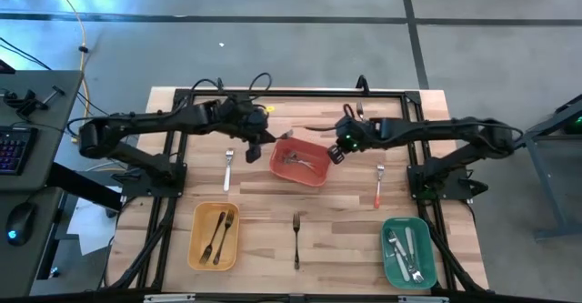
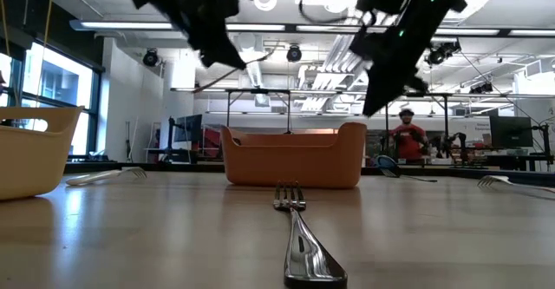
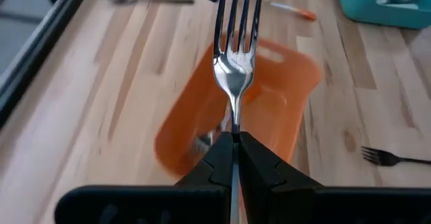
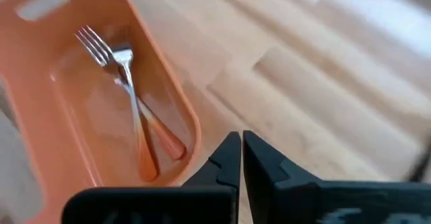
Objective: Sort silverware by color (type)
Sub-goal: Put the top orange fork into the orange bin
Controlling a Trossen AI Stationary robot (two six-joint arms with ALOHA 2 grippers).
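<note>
My left gripper is shut on a fork with a silver head. It hovers just left of the orange bin, which holds two forks with orange handles. My right gripper is shut on nothing and hangs above the bin's right end. Loose silverware lies flat on the table: a pale fork, an orange-handled one and a dark fork. My left gripper pinches the fork's handle just behind the neck between its two fingers. The fingers slant down from the table's left and lie along the fork, and the tines stick out past the fingertips. The fork is lifted clear; the fingers hide the rest of the handle.
A yellow bin with two dark forks stands near left, and a green bin with silver utensils near right. A dark utensil lies at the far side. A black frame borders the table.
</note>
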